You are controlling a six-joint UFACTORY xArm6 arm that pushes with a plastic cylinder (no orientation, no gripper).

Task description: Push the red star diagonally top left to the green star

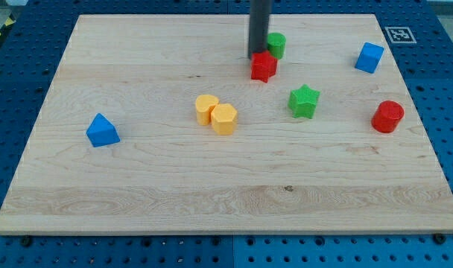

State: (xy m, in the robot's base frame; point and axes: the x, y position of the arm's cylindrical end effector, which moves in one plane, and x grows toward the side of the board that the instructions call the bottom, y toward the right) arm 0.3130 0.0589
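My tip (255,57) is resting at the upper-left edge of the red star (264,66), apparently touching it, near the view's top centre of the wooden surface (137,186). The rig is carrying no jaws, only the straight rod, so there is no jaw state to report. The main risk is one of direction: with the tip standing on the star's top-left side, any further push is likely sending the star toward the view's bottom right. The red star is already lying up and to the left of the green star (304,101), near it but not touching, so a careless shove could be driving it out of that diagonal placement or into the green star. A second risk is the green cylinder (276,45), sitting just beside the red star at its upper right; a glancing contact could be displacing it. The red star is appearing small, upright and flat-topped, partly overlapping the rod.
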